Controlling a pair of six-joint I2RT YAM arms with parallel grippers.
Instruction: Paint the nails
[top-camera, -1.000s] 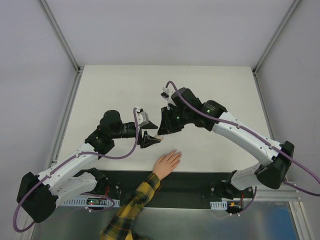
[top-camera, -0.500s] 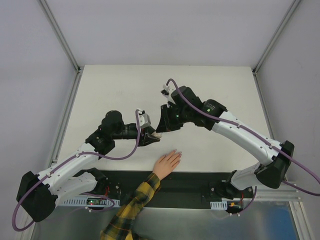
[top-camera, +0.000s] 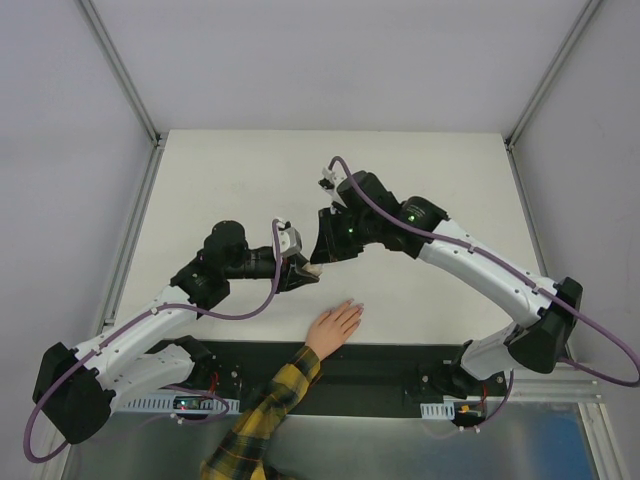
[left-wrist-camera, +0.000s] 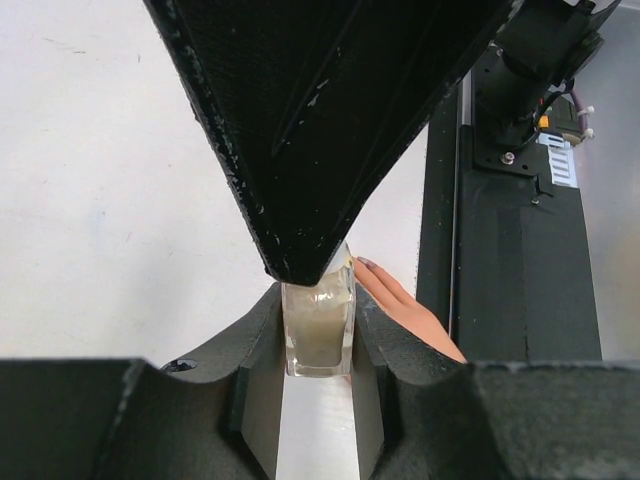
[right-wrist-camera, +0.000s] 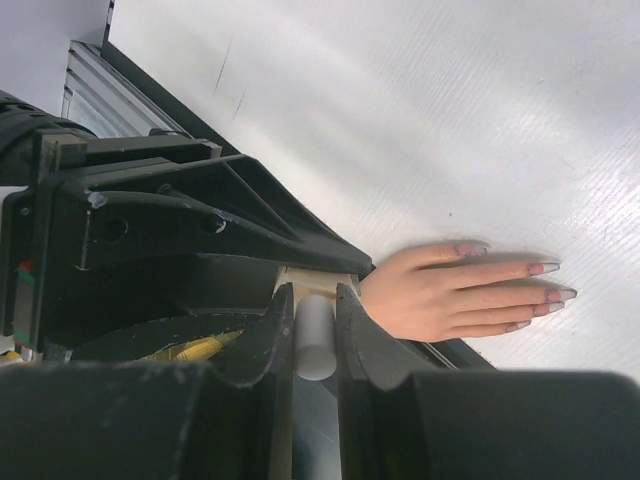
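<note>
A light-skinned hand (top-camera: 335, 325) in a yellow-and-black plaid sleeve (top-camera: 268, 405) lies flat on the white table, fingers pointing far-right. Its pale pinkish nails (right-wrist-camera: 545, 268) show at the fingertips, one also in the left wrist view as a nail (left-wrist-camera: 365, 262). Just beyond the hand, a small beige bottle (left-wrist-camera: 318, 328) is held in the air between both arms. My left gripper (left-wrist-camera: 318, 305) is shut on its glass body. My right gripper (right-wrist-camera: 315, 300) is shut on its white cap (right-wrist-camera: 315, 340). Both grippers meet above the table (top-camera: 313, 268); the bottle is mostly hidden there.
A black base strip (top-camera: 390, 365) runs along the near table edge under the wrist of the hand. The white tabletop (top-camera: 230, 180) stretches far and to both sides. Grey frame posts (top-camera: 120, 70) rise at the back corners.
My left gripper has shut on the bottle's body; a second ago its jaws stood open beside it. The right gripper and the hand have barely moved.
</note>
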